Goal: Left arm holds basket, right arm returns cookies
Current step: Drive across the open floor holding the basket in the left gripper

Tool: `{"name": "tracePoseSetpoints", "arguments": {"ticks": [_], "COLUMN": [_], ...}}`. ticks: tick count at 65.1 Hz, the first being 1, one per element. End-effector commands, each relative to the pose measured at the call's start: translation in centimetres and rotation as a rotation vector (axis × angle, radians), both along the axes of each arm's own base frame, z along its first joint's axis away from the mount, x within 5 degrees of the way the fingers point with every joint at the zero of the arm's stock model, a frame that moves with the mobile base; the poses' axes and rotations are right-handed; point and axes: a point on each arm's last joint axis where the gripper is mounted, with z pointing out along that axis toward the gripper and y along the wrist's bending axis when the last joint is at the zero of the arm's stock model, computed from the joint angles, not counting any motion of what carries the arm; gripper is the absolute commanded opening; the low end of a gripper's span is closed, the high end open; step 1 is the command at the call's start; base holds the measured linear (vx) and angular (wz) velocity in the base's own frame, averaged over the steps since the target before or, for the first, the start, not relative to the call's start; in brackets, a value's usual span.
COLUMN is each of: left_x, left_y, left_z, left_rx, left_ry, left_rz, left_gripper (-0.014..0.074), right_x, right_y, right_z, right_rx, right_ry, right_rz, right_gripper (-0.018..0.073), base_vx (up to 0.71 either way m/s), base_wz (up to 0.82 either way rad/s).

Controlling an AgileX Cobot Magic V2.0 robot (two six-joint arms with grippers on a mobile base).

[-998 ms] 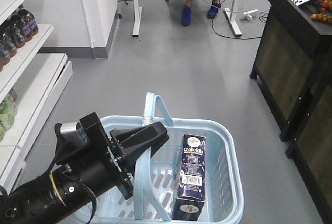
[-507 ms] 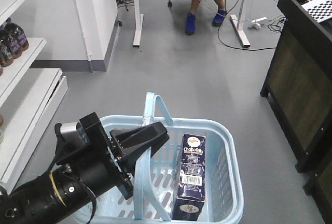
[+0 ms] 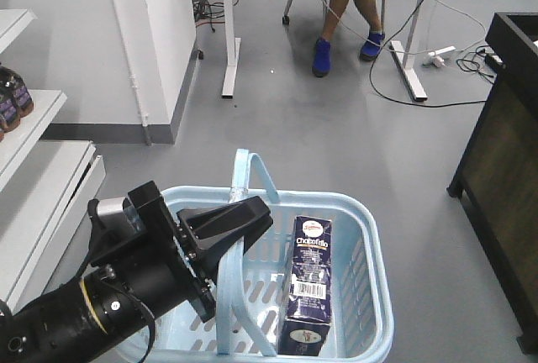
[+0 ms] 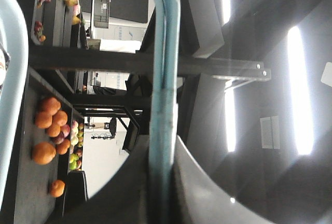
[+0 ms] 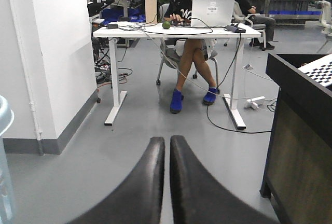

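The light blue basket (image 3: 370,237) hangs low in the front view. My left gripper (image 3: 239,222) is shut on its near hoop handle (image 3: 225,287); the handle (image 4: 163,79) runs up between the jaws in the left wrist view. The dark navy Chocofello cookie box (image 3: 307,283) lies inside the basket on its right side. My right gripper (image 5: 167,143) is shut and empty, pointing over the grey floor toward a desk; it does not show in the front view.
White shelves with dark bottles (image 3: 13,94) stand at the left. A white pillar (image 3: 155,35) and a desk with a seated person (image 3: 349,10) are ahead. A dark wooden cabinet (image 3: 508,170) stands at the right. Cables (image 3: 420,94) lie on the floor.
The whole scene has shifted down in the front view: the shelves and cabinet slid outward, the desk and person came closer to centre. Basket, box and left gripper kept their places.
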Motion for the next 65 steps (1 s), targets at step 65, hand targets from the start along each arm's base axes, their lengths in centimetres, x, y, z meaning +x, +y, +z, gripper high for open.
{"name": "tracePoseSetpoints", "arguments": {"ticks": [65], "left_x": [-0.76], "left_y": [0.45], "left_z": [3.92], "left_rx": [-0.271], "left_ry": [-0.199], "left_rz": [-0.034], "left_gripper": [-0.0003], "right_x": [0.0], "right_y": [0.04], "right_z": [0.08], "right_rx": [-0.012], "right_ry": [-0.061], "right_rz": [0.004], "right_gripper": [-0.0006], "base_vx": [0.33], "base_wz": [0.28]}}
